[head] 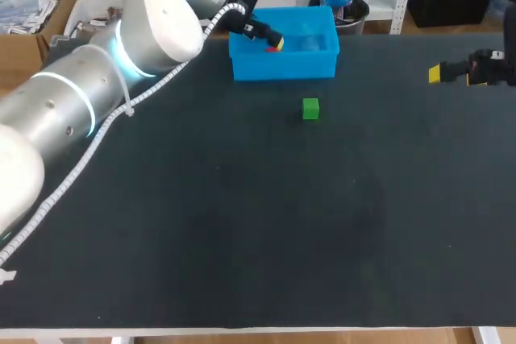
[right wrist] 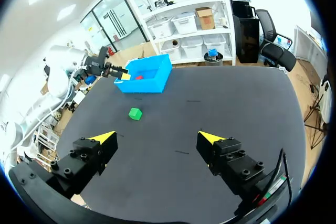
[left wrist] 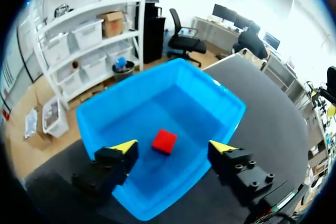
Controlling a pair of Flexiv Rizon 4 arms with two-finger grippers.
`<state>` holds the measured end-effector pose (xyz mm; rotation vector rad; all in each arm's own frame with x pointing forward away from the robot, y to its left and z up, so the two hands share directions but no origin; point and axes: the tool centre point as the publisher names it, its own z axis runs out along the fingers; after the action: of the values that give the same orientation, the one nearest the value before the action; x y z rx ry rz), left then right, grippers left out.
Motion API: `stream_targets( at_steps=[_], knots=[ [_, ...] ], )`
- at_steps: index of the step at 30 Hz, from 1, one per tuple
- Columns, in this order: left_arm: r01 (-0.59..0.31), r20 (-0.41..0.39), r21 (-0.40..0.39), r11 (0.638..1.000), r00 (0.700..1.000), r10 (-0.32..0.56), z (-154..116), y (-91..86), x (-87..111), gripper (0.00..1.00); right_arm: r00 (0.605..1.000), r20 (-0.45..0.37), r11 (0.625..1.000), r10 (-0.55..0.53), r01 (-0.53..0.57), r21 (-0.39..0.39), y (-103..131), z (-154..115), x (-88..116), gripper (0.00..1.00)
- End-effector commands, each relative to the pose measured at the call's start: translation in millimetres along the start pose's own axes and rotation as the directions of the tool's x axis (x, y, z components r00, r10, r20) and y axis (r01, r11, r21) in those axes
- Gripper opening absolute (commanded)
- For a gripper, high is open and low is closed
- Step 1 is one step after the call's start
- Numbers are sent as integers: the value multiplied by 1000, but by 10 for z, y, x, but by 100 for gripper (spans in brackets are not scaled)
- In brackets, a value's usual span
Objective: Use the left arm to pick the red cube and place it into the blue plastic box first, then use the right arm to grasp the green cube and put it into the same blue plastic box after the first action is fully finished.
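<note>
Cubes: red cube in blue box, upper middle; green cube centre.
Left gripper wide above box; right gripper wide, right edge.

The box stands on the table straight under the left gripper, and its floor fills the gap between the two fingers. A cube lies in the box on that floor, between the fingertips and below them (touching neither). The second cube lies on the table outside the box, well ahead of the right gripper and roughly in line with the gap between its fingers. Farther ahead of those fingers, behind the second cube and apart from it, stands the box by the table's far edge.
</note>
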<state>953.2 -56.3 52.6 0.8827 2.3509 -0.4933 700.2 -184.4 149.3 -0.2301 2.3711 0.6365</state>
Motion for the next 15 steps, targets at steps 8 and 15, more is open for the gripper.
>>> stream_targets(
  at_steps=[8, 15],
  knots=[
    [-39, 1, -25, 999, 999, 39, -329, -59, -271, 96, 1000, -1, 1000, 0, 0, 1, 0, 2, -1, 100],
    [-62, 45, -48, 997, 997, 65, -712, -148, -277, 94, 1000, -1, 1000, 0, 0, 1, 0, 2, -1, 100]
  ],
)
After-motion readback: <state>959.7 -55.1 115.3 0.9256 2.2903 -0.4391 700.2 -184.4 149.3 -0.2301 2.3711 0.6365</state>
